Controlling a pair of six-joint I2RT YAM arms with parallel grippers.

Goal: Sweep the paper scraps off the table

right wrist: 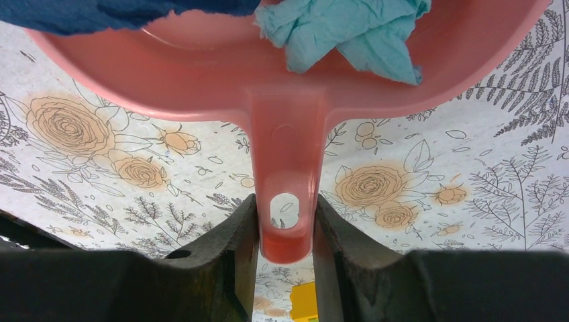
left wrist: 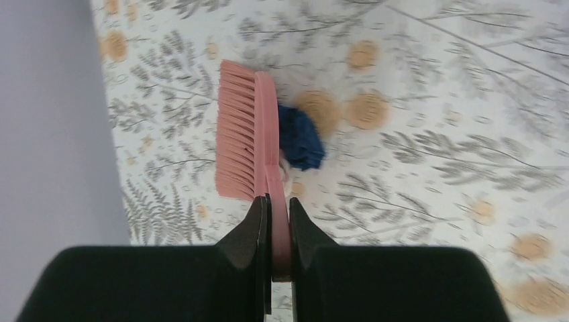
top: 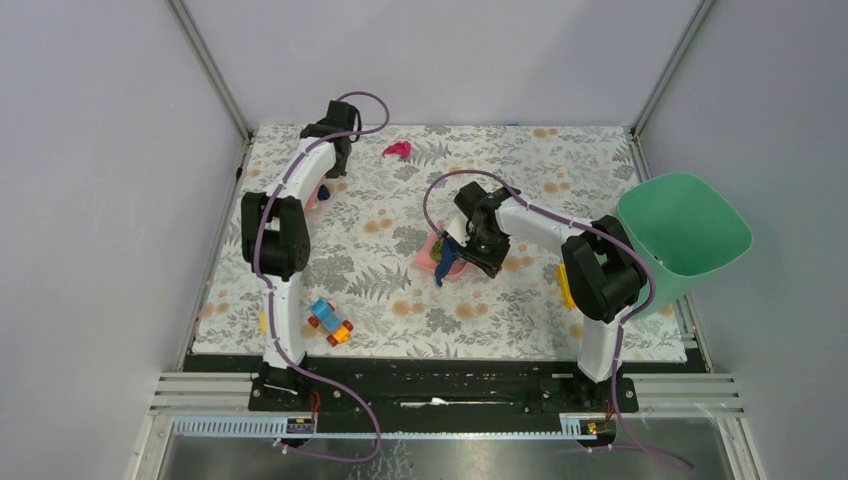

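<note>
Here's the table, fern-and-flower cloth from wall to wall, with the green bin waiting off its right edge. The right gripper is mid-table, jaws pinching the handle of the pink dustpan, and there's cargo aboard: a teal scrap and a dark blue piece sit in the pan, so part of the job looks done. The left gripper is out at the far left, pressed tight on the pink brush. Its bristles face away from a blue scrap lying on the cloth right against the brush's back. One more is out in the open: a magenta scrap near the far edge, well apart from both tools. My read is at least two scraps left to gather, then the pan gets tipped into the bin. The toy bricks near the front are no part of it. Writing? None I can read anywhere, no brand, no label.
</note>
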